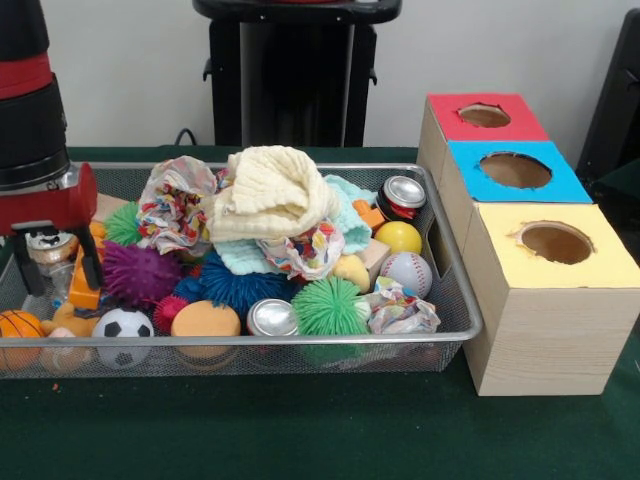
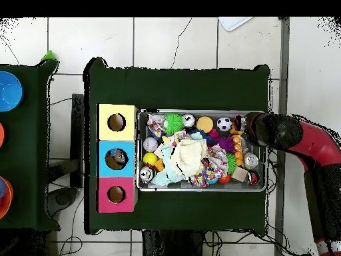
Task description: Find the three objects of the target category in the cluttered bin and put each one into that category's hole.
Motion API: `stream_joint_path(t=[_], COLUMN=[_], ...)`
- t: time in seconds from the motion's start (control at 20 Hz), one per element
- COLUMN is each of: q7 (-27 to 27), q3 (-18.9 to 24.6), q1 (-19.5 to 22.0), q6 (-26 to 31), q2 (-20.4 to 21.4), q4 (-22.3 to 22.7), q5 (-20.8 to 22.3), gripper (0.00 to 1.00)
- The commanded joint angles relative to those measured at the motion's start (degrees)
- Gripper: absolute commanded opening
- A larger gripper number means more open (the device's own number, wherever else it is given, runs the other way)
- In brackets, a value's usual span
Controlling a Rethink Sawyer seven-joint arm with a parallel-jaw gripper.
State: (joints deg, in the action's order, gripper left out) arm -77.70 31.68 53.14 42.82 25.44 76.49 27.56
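Observation:
My gripper [image 1: 58, 285] hangs over the left end of the wire bin [image 1: 455, 290], open, its black fingers [image 1: 27, 265] wide apart. A silver can [image 1: 48, 247] shows between them, and I cannot tell whether it sits between them or behind. A second can [image 1: 272, 317] lies at the bin's front. A red can [image 1: 403, 195] stands at the back right. Beside the bin stand the boxes with holes: red [image 1: 484, 115], blue [image 1: 515, 170] and yellow [image 1: 556, 242]. From overhead, the arm's wrist [image 2: 266, 130] covers the gripper at the bin's right end [image 2: 265, 143].
A pile of cloths [image 1: 270, 195] fills the bin's middle, hiding what lies under it. Spiky balls [image 1: 330, 305], a baseball [image 1: 405, 272], a yellow ball [image 1: 398, 237], a soccer ball [image 1: 122, 325], a small basketball [image 1: 20, 325] and crumpled paper [image 1: 400, 312] lie around it.

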Motion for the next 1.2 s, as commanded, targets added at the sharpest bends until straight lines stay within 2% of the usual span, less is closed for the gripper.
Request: stream_joint_path(t=[0.05, 0.55, 0.95, 1.2], q7=[16.97, 16.82, 20.78, 20.89], q3=[3.78, 4.00, 4.33, 4.61], q1=[0.89, 0.84, 1.61, 1.36], q6=[6.55, 6.22, 9.56, 10.06], q2=[-2.86, -3.78, -3.70, -4.97], q4=[-0.63, -0.61, -2.40, -4.34], q5=[2.48, 3.65, 4.14, 4.31], gripper=[1.00, 1.00, 1.00, 1.00])
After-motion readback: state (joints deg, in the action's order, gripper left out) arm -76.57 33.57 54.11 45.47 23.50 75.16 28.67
